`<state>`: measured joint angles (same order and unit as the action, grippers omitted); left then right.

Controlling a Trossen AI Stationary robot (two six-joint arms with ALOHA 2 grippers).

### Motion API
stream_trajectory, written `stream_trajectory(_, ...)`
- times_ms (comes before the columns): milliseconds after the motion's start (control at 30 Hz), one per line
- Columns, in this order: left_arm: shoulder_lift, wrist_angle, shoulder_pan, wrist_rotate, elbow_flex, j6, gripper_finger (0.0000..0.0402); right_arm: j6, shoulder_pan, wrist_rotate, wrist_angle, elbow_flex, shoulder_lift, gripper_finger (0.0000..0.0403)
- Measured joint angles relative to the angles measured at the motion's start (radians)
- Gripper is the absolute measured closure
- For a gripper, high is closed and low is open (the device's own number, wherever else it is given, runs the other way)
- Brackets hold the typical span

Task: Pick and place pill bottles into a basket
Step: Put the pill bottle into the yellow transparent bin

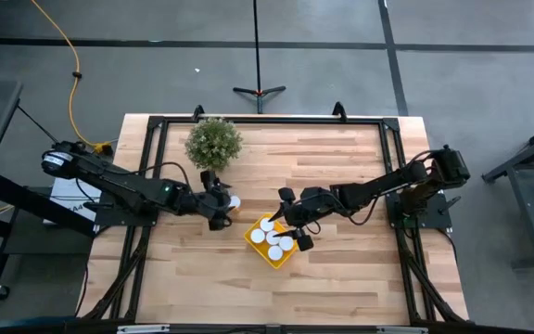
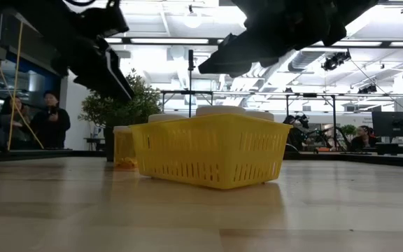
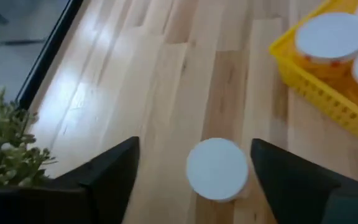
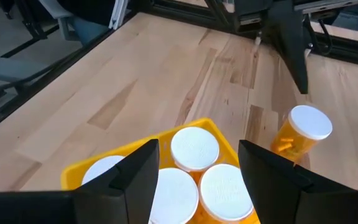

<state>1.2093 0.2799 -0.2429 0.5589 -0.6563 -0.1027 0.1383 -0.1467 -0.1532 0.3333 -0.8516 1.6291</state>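
Straddling lone pill bottle [image 3: 217, 169], left gripper [image 3: 194, 171] spread wide, potted plant [image 1: 214, 142] beside, right gripper [image 4: 197, 171] parted over basket [image 1: 277, 255].

Five pill bottles [image 1: 273, 238] in basket [image 1: 279, 261], one bottle [image 1: 235, 201] left beside it

basket [image 3: 319, 93] cut off by wrist view's edge, bottles' [image 2: 219, 110] bodies hidden behind basket wall in low view
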Motion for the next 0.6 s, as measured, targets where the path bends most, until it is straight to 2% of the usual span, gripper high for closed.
stream_trajectory(67,0.01,0.0,0.034,-0.037,0.0,-0.003,0.0029,0.0,0.0,0.0,-0.007,0.0,0.0,0.0192)
stream_trajectory(133,0.018,0.004,0.065,-0.096,0.0,-0.005,0.001,0.0,0.0,-0.002,-0.018,0.0,0.0,0.0192)
stream_trajectory(267,0.028,-0.012,0.101,-0.205,0.0,-0.006,0.0033,0.0,0.0,-0.002,-0.033,0.0,0.0,0.0192)
stream_trajectory(367,0.028,-0.033,0.102,-0.243,0.0,-0.004,0.0047,0.0,0.0,-0.003,-0.041,0.0,0.0,0.0192)
stream_trajectory(600,0.067,-0.011,0.1,-0.259,-0.001,0.002,0.0025,0.0,0.0,-0.003,-0.052,0.0,0.0,0.0192)
